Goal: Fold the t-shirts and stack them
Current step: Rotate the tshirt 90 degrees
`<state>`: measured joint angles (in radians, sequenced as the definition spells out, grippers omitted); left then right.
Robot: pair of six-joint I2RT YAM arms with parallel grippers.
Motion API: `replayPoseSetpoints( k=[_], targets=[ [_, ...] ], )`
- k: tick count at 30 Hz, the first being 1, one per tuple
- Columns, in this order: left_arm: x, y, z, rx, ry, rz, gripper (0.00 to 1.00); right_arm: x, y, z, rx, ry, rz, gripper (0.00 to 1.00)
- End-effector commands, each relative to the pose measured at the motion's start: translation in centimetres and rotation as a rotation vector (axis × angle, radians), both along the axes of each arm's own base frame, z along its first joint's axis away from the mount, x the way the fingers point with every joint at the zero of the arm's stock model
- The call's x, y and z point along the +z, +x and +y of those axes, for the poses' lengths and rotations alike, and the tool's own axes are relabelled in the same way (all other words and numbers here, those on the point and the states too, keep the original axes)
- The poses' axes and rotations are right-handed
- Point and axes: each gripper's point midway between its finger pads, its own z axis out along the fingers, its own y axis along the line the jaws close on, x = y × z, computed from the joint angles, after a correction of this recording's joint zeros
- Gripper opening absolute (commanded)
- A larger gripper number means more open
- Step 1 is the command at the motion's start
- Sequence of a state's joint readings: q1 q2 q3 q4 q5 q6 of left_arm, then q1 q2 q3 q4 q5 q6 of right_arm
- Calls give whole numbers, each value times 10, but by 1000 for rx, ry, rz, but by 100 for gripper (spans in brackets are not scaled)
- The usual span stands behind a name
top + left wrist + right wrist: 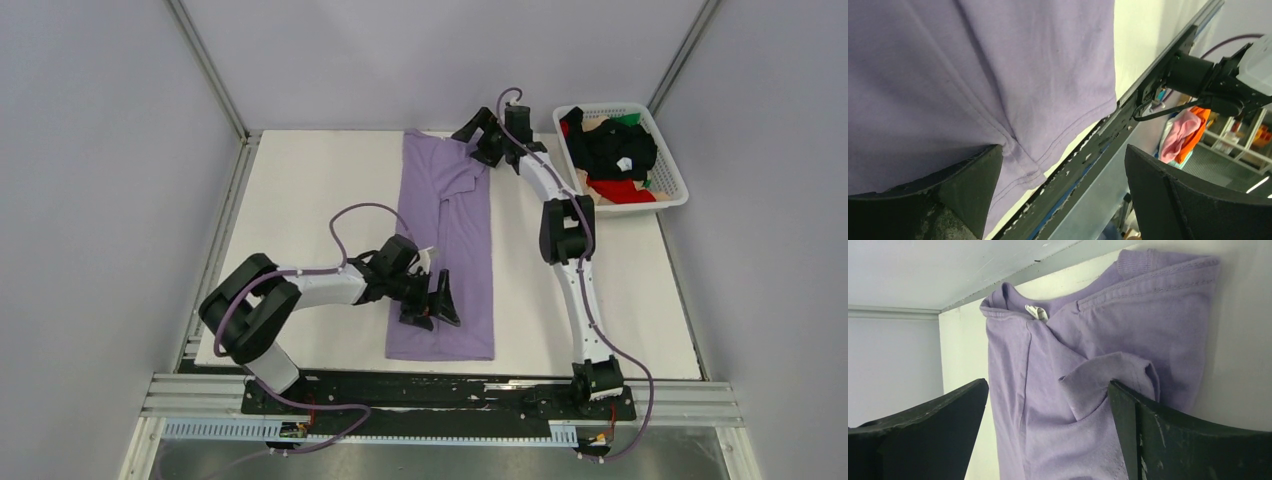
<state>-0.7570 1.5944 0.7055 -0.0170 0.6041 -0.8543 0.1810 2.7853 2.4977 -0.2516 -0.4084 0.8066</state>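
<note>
Your purple shirt lies mid-frame, folded into a long strip, sleeve rumpled up top. Your left fingers and right fingers gape wide, gripping nothing.

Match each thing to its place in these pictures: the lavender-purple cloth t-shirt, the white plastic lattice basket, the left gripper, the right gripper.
1. lavender-purple cloth t-shirt
2. white plastic lattice basket
3. left gripper
4. right gripper

A. at the t-shirt's collar end
B. far right corner of the white table
C. stretched lengthwise down the table's middle
D. near the t-shirt's hem end

Pairs: 1-C, 2-B, 3-D, 4-A.
</note>
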Motion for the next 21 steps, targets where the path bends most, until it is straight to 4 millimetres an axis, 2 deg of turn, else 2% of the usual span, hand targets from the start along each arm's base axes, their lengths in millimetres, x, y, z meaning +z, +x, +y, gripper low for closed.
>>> replayPoseSetpoints(
  k=[1, 2, 6, 7, 8, 10, 11, 12, 13, 14, 15, 16, 17, 18, 21],
  targets=[
    [-4, -19, -16, -139, 39, -25, 100, 27, 7, -11, 6, -129, -112, 100],
    [-3, -17, -15, -143, 63, -44, 100, 55, 6, -13, 7, -154, -164, 100],
    [11, -7, -1, -107, 139, -137, 100, 140, -7, -28, 11, -264, -319, 100],
    [20, -2, 2, -88, 147, -179, 100, 160, -14, -31, 18, -292, -357, 100],
    [23, -4, 9, -94, 165, -189, 100, 172, -23, -33, 25, -307, -369, 100],
    [43, -4, 17, -87, 159, -249, 100, 197, -46, -34, 53, -314, -391, 100],
    [43, -6, 26, -78, 195, -252, 100, 200, -60, -34, 69, -315, -381, 100],
    [51, -7, 31, -72, 193, -277, 100, 204, -75, -35, 76, -315, -369, 100],
    [49, -9, 42, -61, 239, -273, 100, 203, -92, -36, 85, -314, -345, 100],
    [56, -10, 47, -47, 243, -292, 100, 198, -110, -37, 93, -311, -313, 100],
    [51, -12, 59, -25, 292, -281, 100, 188, -131, -38, 102, -306, -269, 100],
    [56, -13, 64, -7, 293, -294, 100, 176, -153, -41, 105, -302, -222, 100],
    [48, -18, 76, 15, 339, -273, 100, 166, -177, -43, 103, -295, -175, 100],
    [50, -20, 81, 28, 341, -278, 100, 149, -201, -46, 101, -286, -115, 100],
    [34, -33, 101, 74, 399, -227, 100, 113, -271, -53, 92, -260, 13, 100]
  ],
)
